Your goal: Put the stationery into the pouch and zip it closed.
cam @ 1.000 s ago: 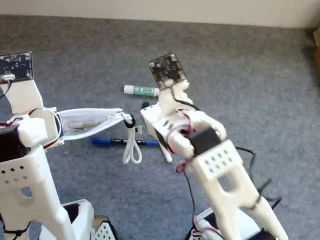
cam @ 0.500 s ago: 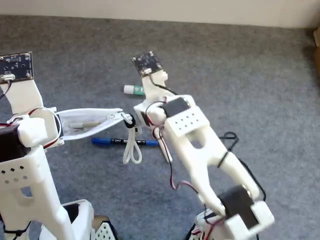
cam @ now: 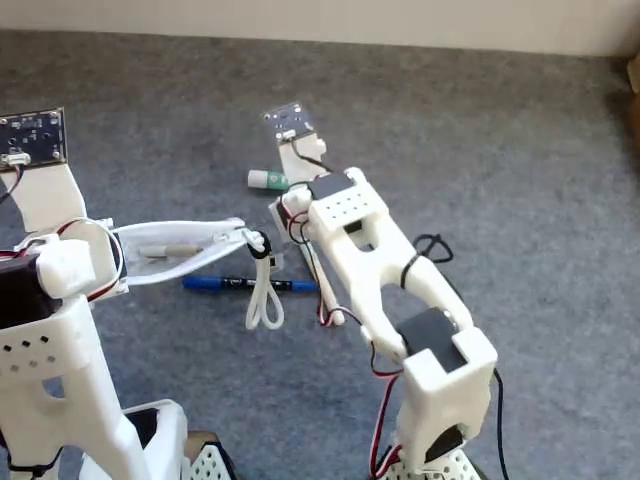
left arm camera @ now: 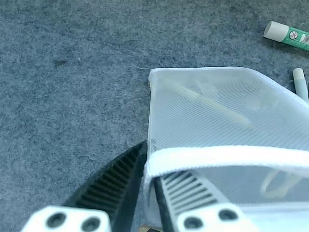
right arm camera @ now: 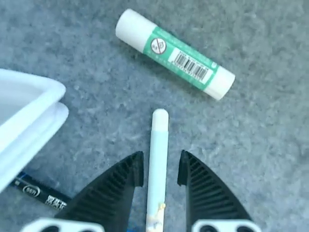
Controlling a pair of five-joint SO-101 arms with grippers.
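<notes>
Beside the glue stick [right arm camera: 176, 54], the right gripper [right arm camera: 160, 159] straddles the pale pen [right arm camera: 159, 130].
Pen lies flat on the grey surface [right arm camera: 270, 159]; probably light, stiff, slick and apt to roll, so best pinched mid-barrel. Right gripper is spread, one jaw on each side, wrist pitched down. Left gripper [left arm camera: 149, 164] pinches the limp mesh pouch [left arm camera: 217, 111] by its edge.

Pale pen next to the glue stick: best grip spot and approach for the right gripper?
Mid-barrel, from straight above, closing across its width. The pale pen lies flat on the carpet, slim and straight, and the right gripper is open astride it, clear of the glue stick.
</notes>
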